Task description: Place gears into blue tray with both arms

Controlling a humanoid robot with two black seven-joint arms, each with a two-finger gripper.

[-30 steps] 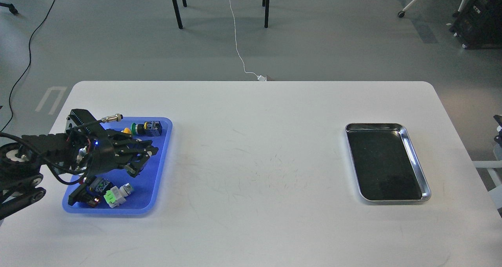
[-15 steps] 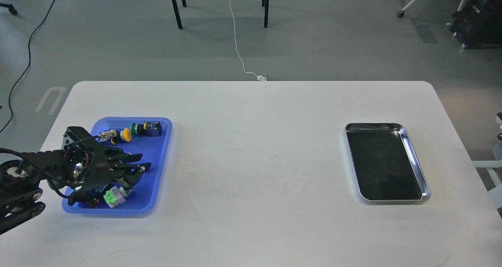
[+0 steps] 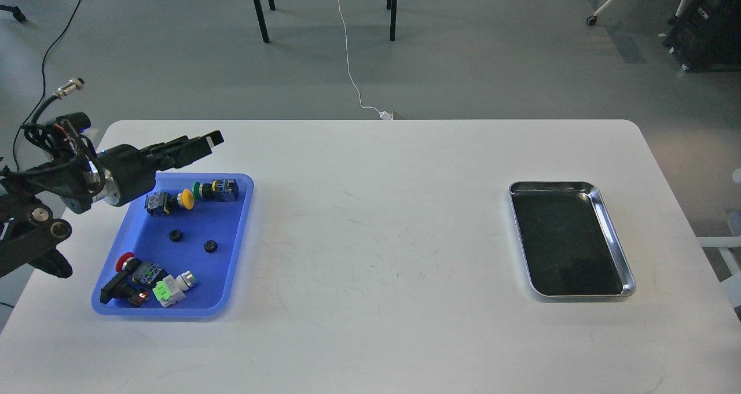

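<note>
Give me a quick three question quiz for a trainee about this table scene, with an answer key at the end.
1. How many gears lie in the blue tray?
2. True or false: the silver tray holds a push-button switch.
3. Which arm is in view, and is its end effector touching anything?

Key
1. Two: one gear nearer the left rim, the other gear to its right, apart from each other.
2. False; it holds nothing.
3. The left arm; the left end effector hangs above the tray's far edge, touching nothing.
</note>
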